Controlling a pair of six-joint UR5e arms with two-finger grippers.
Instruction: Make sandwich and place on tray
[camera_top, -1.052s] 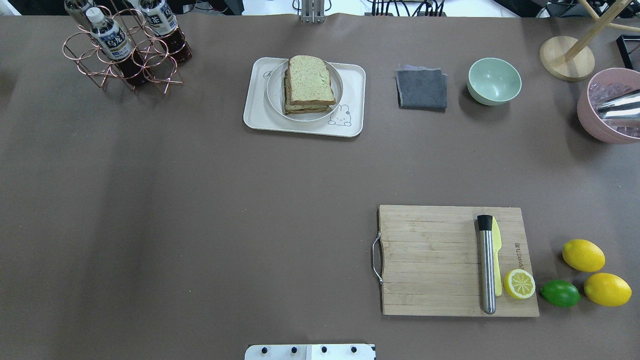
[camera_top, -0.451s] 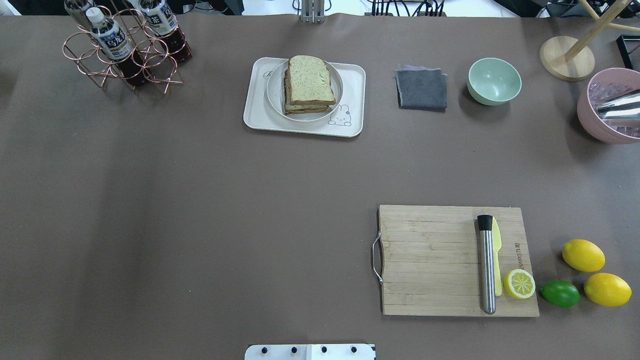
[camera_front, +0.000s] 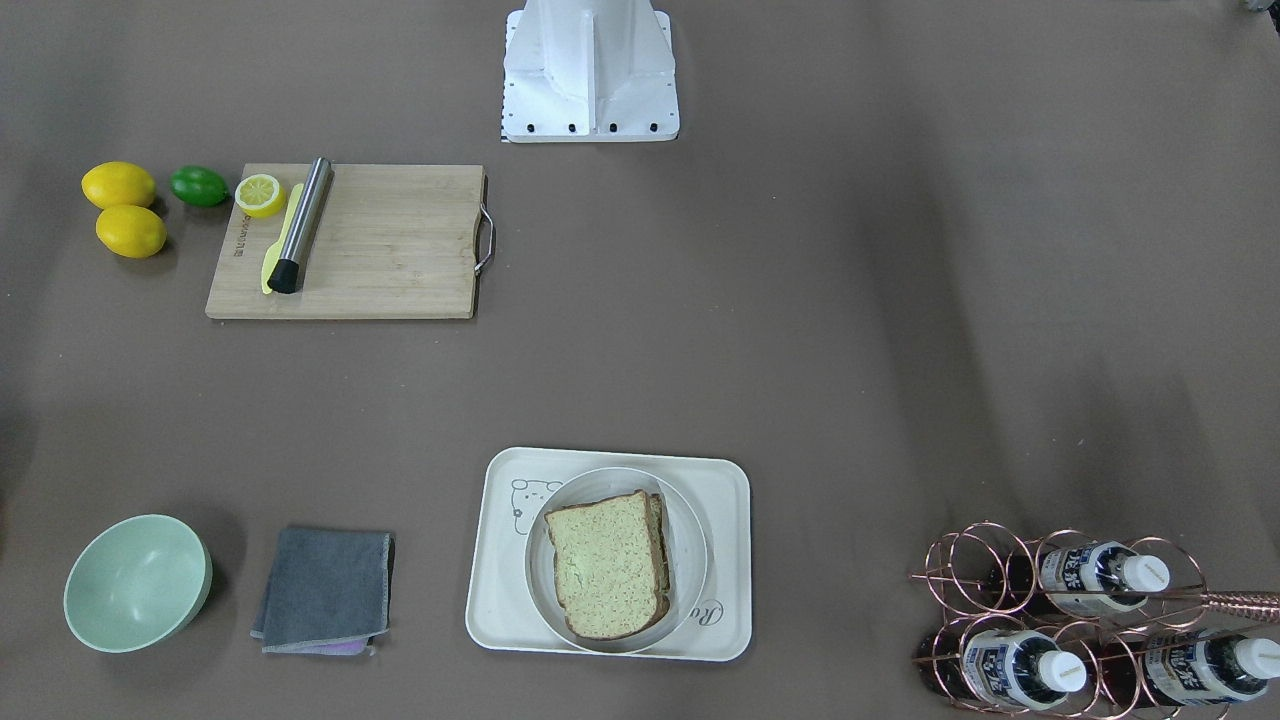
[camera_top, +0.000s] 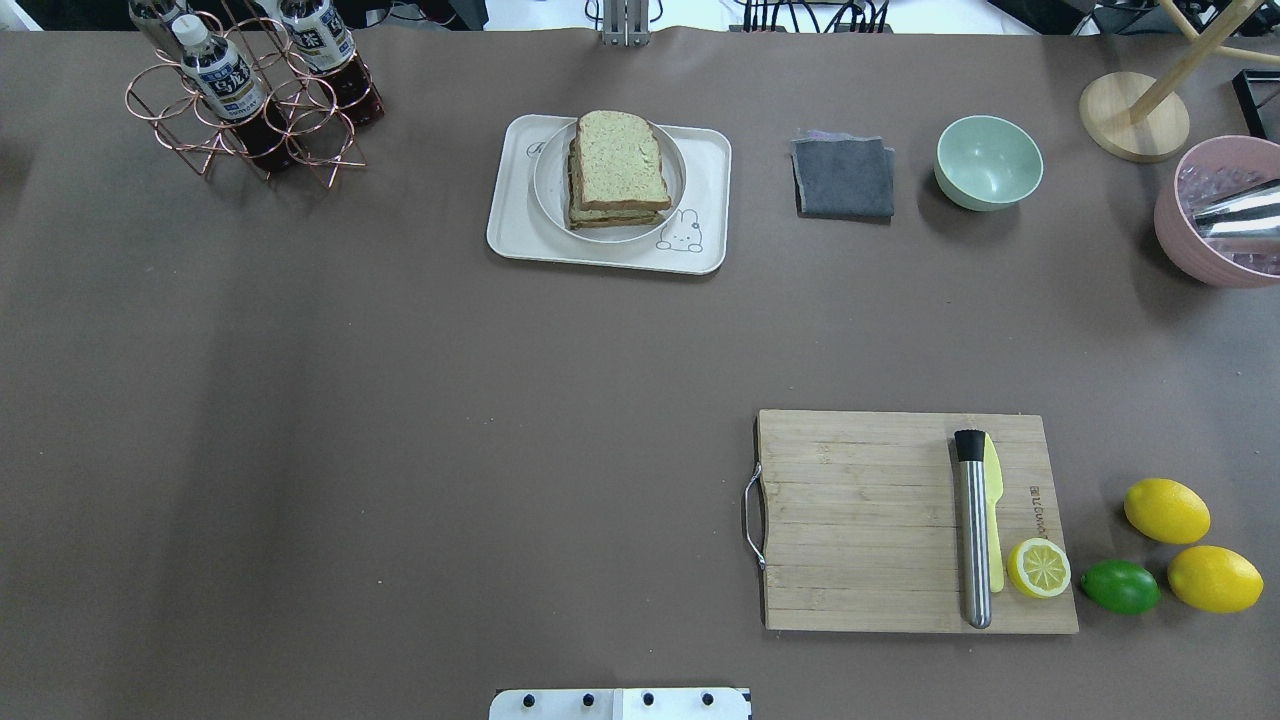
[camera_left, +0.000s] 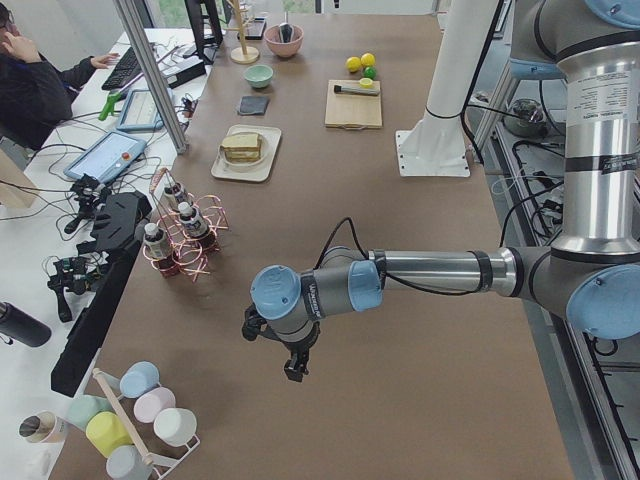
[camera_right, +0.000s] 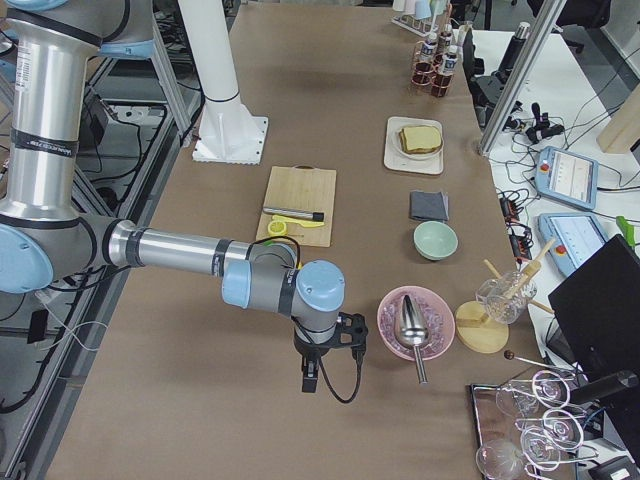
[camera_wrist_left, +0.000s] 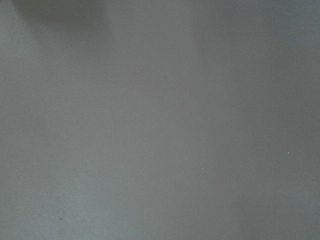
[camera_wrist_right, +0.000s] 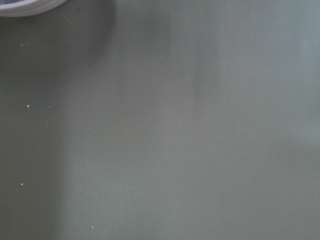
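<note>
The sandwich (camera_top: 618, 165), a stack of speckled brown-crusted bread slices, lies on a round white plate (camera_top: 548, 185) that stands on the cream tray (camera_top: 706, 165) at the table's far middle. It also shows in the front view (camera_front: 605, 565) on the tray (camera_front: 728, 520). Its filling is hidden. My left gripper (camera_left: 293, 370) shows only in the left side view, high over bare table at the left end. My right gripper (camera_right: 308, 383) shows only in the right side view, near the pink bowl. I cannot tell whether either is open or shut. Both wrist views show only table surface, but for a bowl's rim in the corner of the right one.
A wooden cutting board (camera_top: 860, 520) holds a steel muddler (camera_top: 974, 530), a yellow knife and a lemon half (camera_top: 1038, 568). Two lemons and a lime (camera_top: 1120, 587) lie to its right. A grey cloth (camera_top: 843, 178), green bowl (camera_top: 988, 162), pink bowl (camera_top: 1215, 215) and bottle rack (camera_top: 250, 95) line the far edge.
</note>
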